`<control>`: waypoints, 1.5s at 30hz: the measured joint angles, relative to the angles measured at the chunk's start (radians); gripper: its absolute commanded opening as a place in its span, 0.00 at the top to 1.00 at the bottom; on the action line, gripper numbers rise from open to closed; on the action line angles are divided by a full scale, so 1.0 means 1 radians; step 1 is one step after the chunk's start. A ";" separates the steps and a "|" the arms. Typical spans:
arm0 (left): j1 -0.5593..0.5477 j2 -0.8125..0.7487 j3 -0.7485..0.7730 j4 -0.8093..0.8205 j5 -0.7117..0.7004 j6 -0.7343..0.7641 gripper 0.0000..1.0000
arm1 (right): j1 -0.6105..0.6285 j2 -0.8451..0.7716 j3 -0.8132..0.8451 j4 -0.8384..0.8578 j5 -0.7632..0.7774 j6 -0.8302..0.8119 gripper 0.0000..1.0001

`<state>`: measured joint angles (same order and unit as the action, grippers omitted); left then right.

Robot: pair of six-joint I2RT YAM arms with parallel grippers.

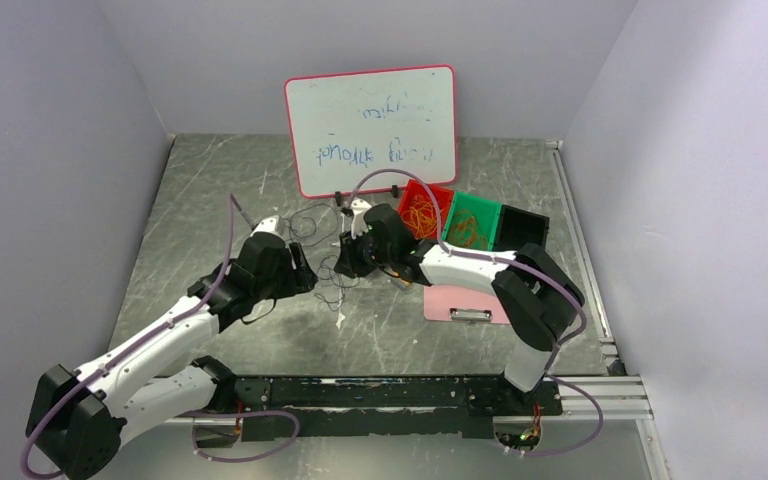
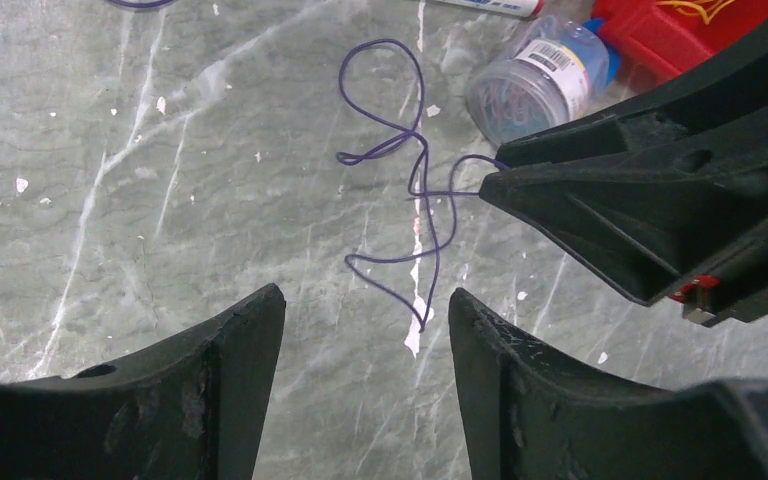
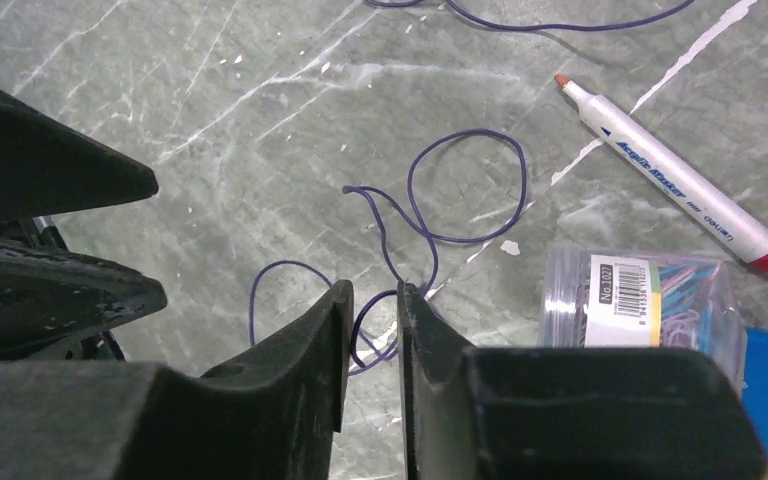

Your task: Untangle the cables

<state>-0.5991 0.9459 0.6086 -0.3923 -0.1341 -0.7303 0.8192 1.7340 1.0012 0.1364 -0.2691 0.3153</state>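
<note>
Found left gripper (image 2: 365, 295) agape, right gripper (image 3: 375, 290) barely parted astride the cable (image 2: 392, 262), clamping nothing. Needed firm pinches at both ends, then a slow pull apart.

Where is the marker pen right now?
In the right wrist view, the marker lies on the table at upper right, beside the paperclip jar.

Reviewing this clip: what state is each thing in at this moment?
left tool: open, empty.
right tool: narrowly parted, cable runs through the gap, not pinched.
purple cable: loose loops lying on the table.
marker: lying flat, tip uncapped.
clip jar: on its side, clips inside.
red bin: holds orange cables.
green bin: holds yellowish cables.
</note>
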 measured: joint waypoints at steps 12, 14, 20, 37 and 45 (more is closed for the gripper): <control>0.000 0.019 0.002 0.031 -0.033 0.000 0.33 | 0.000 -0.054 0.014 -0.008 0.009 -0.083 0.25; 0.002 0.019 0.002 0.035 -0.042 0.000 0.33 | 0.000 -0.078 0.013 -0.007 0.020 -0.095 0.20; 0.026 0.029 0.014 0.042 -0.060 0.001 0.34 | 0.004 -0.111 -0.006 -0.006 0.008 -0.150 0.15; 0.120 -0.025 0.097 0.036 -0.137 0.039 0.34 | 0.058 0.131 0.157 -0.056 0.000 -0.367 0.22; 0.124 -0.010 0.097 0.036 -0.137 0.040 0.34 | 0.093 0.207 0.163 -0.079 0.055 -0.379 0.33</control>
<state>-0.4751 0.9360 0.7059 -0.3561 -0.2707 -0.6907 0.9123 1.9408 1.1641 0.0574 -0.2146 -0.0639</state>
